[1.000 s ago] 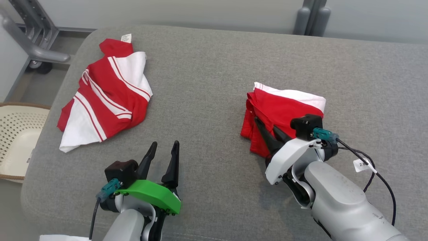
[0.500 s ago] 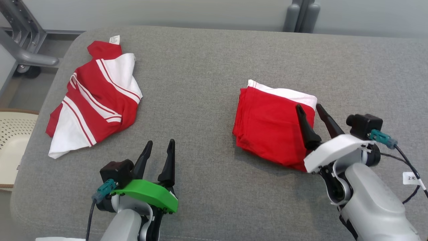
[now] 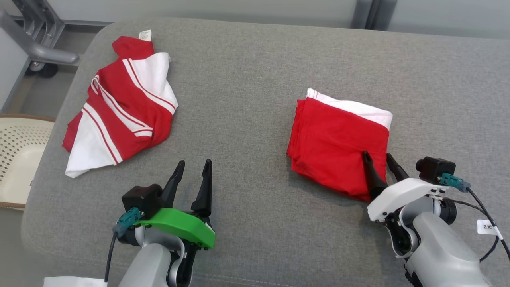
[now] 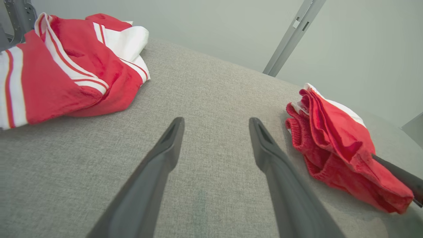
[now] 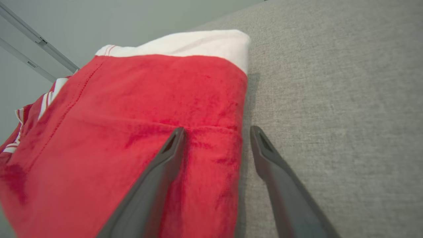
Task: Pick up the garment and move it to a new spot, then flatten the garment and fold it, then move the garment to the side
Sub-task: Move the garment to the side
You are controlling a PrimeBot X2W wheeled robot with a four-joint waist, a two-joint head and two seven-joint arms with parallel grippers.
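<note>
Garment (image 3: pixel 338 147) lies folded right of centre on the grey worktop (image 3: pixel 247 79), freshly released. From the left: striped top (image 3: pixel 119 107) crumpled near the left edge, left gripper (image 3: pixel 194 162) spread and idle, then right gripper (image 3: pixel 376 154), pinched a couple of seconds ago, now spread astride the garment's near right corner, perhaps touching. Fold looks done; bare room lies rightward for the side move

bare grey cushion (image 3: pixel 239 99) lies between crumpled garment (image 3: pixel 119 107) and folded garment (image 3: pixel 338 147).
</note>
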